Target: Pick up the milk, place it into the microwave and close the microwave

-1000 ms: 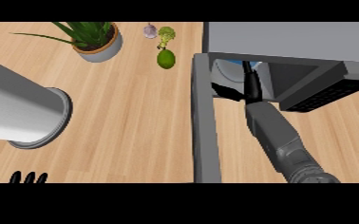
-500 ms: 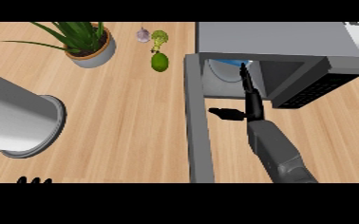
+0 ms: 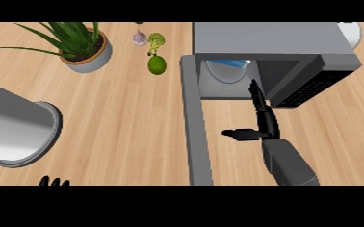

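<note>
Holding nothing with the right hand [image 3: 266,125]: fingers [image 3: 256,94] laid out straight and together, aimed at the open mouth of the microwave [image 3: 270,38], thumb stuck out sideways, nothing between them. Finds the milk [image 3: 232,63] just past those fingertips and a little to the thumb side, already inside the cavity, apart from the hand.

Judging by the look, handles as a light-to-middling carton: stiff along the edges, giving in the flat sides if squeezed, smooth and so apt to slip, tall enough to tip when nudged. Best taken round the middle of the body, thumb on one flat face and fingers on the opposite one, never by the top. Seems to need no more lifting, though, being in the oven already.

Shows only a blue top over a pale, rounded patch below. Cannot tell whether that pale part is the carton's body or the oven's plate, nor whether the milk stands quite upright.

Leaves the door [image 3: 195,125], a long grey panel swung wide open, just beyond the thumb's tip and near it without clearly touching. Reads as rigid and hinged, so wants a flat push on the face turned away from the hand, out toward the free end rather than close to the hinge. Calls for care not to brush the carton while clearing the fingers from the opening.

Rests open at the lower edge, well off on the thumb side: left hand [image 3: 53,182], fingertips alone in view.
</note>
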Available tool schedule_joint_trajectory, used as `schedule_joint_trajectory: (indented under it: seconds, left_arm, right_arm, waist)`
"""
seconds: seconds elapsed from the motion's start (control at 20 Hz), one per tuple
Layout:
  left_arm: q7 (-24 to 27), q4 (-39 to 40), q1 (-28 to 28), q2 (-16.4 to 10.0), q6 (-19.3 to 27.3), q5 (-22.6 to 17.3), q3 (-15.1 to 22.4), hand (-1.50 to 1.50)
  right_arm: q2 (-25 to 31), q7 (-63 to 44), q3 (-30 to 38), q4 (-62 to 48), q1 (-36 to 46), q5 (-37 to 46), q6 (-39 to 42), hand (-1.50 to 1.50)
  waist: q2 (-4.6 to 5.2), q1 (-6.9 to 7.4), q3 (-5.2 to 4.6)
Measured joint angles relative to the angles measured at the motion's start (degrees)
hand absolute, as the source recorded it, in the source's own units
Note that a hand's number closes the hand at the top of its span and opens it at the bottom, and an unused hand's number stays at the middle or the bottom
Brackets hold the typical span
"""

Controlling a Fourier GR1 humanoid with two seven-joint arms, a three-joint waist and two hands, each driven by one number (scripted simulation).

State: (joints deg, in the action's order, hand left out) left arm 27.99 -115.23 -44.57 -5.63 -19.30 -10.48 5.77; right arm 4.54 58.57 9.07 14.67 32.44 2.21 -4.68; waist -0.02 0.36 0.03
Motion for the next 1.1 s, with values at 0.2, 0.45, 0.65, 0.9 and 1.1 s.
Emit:
schedule_joint_trajectory:
  seconds: [0.2,0.45,0.65,0.9,1.1]
  left_arm:
    - [-2.5,0.3,2.2,0.8,0.6,0.2,1.3,-1.50]
    - [-3.9,2.8,5.8,-0.8,-1.5,1.8,3.1,-1.50]
    - [-6.3,4.5,9.1,-1.6,-2.1,5.4,5.9,1.50]
    - [-6.9,8.3,15.1,-0.2,-0.3,12.6,10.0,1.50]
    - [-7.9,12.7,19.3,2.7,1.9,16.2,13.3,1.50]
  right_arm:
    - [1.6,0.3,-0.3,4.4,-5.6,-0.8,1.8,-1.50]
    - [4.2,0.1,-0.5,10.6,-11.8,-1.9,4.3,1.50]
    - [6.6,-0.7,-0.5,16.5,-17.2,-3.2,6.3,-1.50]
    - [10.4,-1.5,1.2,20.9,-22.5,-6.2,10.0,-1.50]
    - [12.5,-3.1,3.0,24.9,-26.0,-9.5,13.3,-1.50]
  waist:
    - [-0.12,-0.52,-0.03]
    - [-0.23,-1.08,-0.08]
    - [-0.25,-1.31,-0.08]
    - [-0.15,-1.08,-0.07]
    - [-0.09,-0.94,-0.06]
